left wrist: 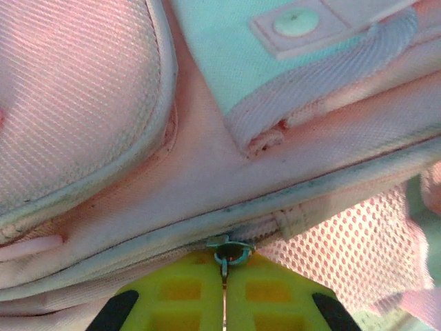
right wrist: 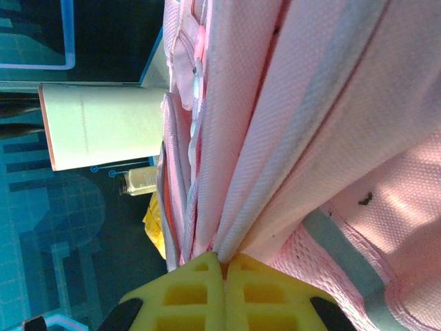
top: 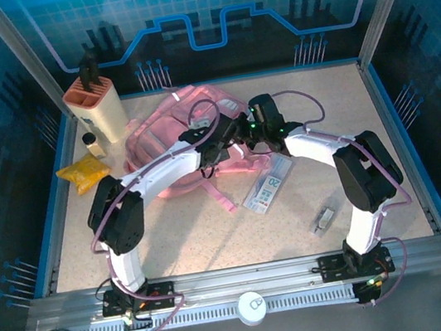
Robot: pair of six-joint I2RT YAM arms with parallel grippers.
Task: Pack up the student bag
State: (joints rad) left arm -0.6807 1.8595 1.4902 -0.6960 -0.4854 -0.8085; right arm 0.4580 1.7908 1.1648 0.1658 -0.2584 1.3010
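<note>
Both left claw point(left wrist: 224, 286) and right claw point(right wrist: 224, 272) pinch the student bag point(top: 158, 133).

Overhead looking down, wrist cameras tight on student bag point(left wrist: 207, 172)

White links point(top: 167, 172), black joints point(top: 118, 215), purple cables point(top: 307, 95), yellow fingers point(left wrist: 180, 293).
</note>
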